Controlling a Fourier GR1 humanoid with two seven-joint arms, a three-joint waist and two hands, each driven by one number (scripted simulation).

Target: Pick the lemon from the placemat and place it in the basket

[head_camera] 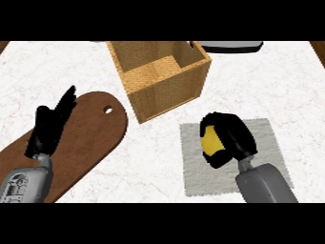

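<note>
A yellow lemon (212,139) shows between the curled fingers of my right hand (229,136), which is shut on it over the grey placemat (263,128) at the lower right. Most of the lemon is hidden by the hand. The tall woven basket (151,90) stands just up and left of the placemat, open at the top. My left hand (50,125) rests open, fingers straight and pointing up, over the brown board at the left.
A brown wooden cutting board (94,133) with a hole near its top lies at the left under my left forearm. A grey and black object (231,46) sits at the counter's far edge behind the basket. Wooden edges border both sides.
</note>
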